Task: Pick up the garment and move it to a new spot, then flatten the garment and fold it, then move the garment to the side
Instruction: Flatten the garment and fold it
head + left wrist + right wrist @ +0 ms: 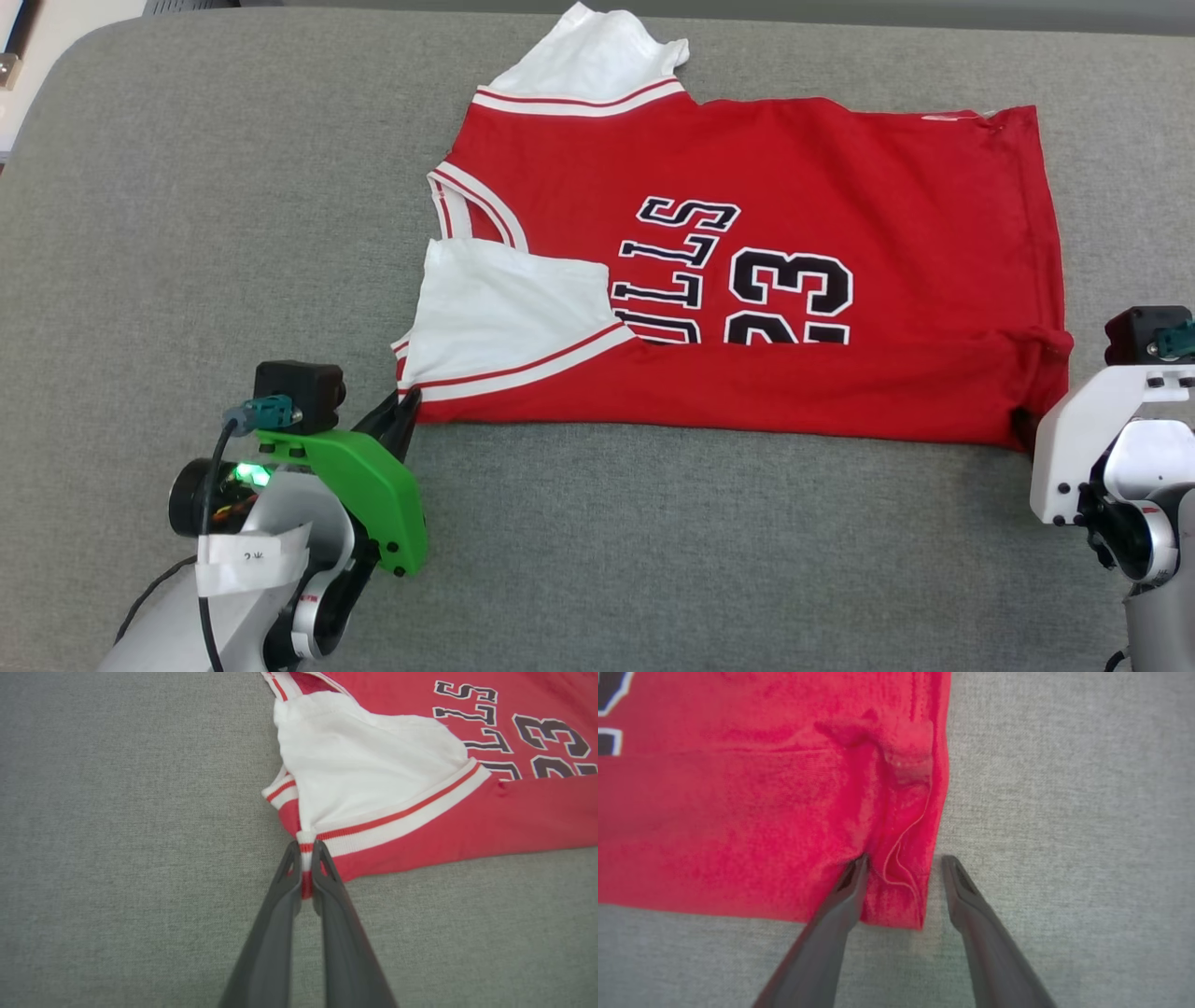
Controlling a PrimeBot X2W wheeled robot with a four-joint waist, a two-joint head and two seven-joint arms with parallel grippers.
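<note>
Head view: the red shirt lies flat on the grey padded table, collar toward the robot's left and hem toward its right. The near white sleeve is folded in over the chest, and a red band along the near edge covers the near end of the black print (most of "ULLS" and of the "23" still show). The left gripper sits at the shirt's near left corner.

In the left wrist view its fingers are pinched tight on the striped trim where sleeve and body meet.

In the right wrist view the right gripper stands spread at the near hem corner: one finger rests on the red cloth, the other on the table just beside the hem's edge, with the corner between them and not clamped.
</note>
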